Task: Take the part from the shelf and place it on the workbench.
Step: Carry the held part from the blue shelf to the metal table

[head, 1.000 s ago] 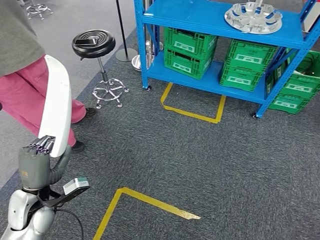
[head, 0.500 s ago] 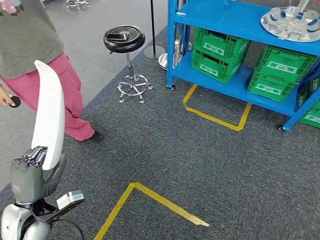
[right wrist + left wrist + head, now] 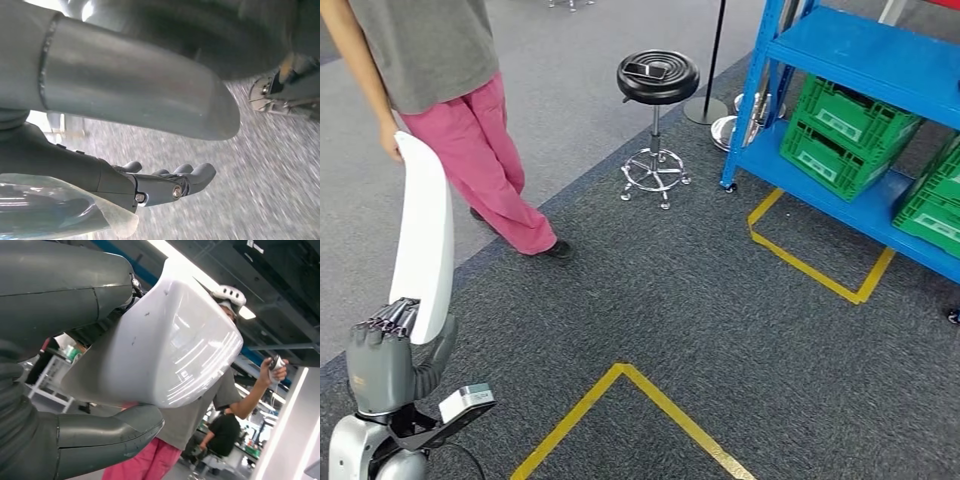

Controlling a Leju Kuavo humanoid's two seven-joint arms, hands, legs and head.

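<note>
My left hand stands at the lower left of the head view and grips the bottom end of a long, curved white part, which rises upright from it. In the left wrist view the glossy white part lies between the grey thumb and the fingers above it. The blue shelf stands at the far right. My right hand hangs over the grey carpet with its fingers stretched out and nothing in them.
A person in pink trousers stands close behind the part, one hand near its top. A black stool stands beside the shelf, which holds green crates. Yellow tape lines mark the carpet.
The camera has swung left: the shelf and stool slid to the right and the person now stands more in view. The left hand still holds the part upright.
</note>
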